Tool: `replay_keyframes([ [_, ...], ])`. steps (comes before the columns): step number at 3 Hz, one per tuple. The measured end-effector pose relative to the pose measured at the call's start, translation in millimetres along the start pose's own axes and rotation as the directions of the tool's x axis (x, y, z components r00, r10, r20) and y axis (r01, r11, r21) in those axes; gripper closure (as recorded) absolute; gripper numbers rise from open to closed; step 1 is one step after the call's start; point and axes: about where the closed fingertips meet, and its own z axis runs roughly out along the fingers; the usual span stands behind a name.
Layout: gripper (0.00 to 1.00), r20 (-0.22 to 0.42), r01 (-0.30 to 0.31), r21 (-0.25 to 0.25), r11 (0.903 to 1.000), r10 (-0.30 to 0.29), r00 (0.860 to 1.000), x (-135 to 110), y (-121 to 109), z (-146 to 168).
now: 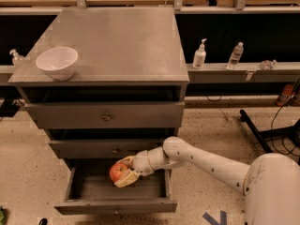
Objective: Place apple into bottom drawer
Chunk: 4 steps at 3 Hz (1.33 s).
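Note:
The apple, small, red with yellowish patches, is held in my gripper, which is shut on it. The gripper reaches in from the right on a white arm and holds the apple just above the inside of the bottom drawer. The bottom drawer is pulled out, a wide shallow grey tray with a flat front, and its floor looks bare. The apple is over the middle of the tray, toward the back.
A white bowl sits on the left of the grey cabinet top. Two upper drawers with round knobs are closed. Bottles stand on a shelf at the right. A black stand leg lies on the floor at the right.

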Motion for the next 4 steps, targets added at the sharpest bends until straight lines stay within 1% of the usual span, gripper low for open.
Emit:
replay_keyframes([
  [1,1.0,-0.026,0.044,0.029,0.9986,-0.043,0.999,25.4,-2.6,7.3],
  [2,1.0,-0.115,0.068,0.075,0.9949,-0.059,0.992,79.8,-6.5,20.3],
  [3,1.0,-0.112,0.068,0.079,0.9946,-0.059,0.992,77.9,-7.7,20.5],
  [4,1.0,-0.125,0.056,0.057,0.9968,-0.048,0.991,80.9,-9.1,27.1],
])
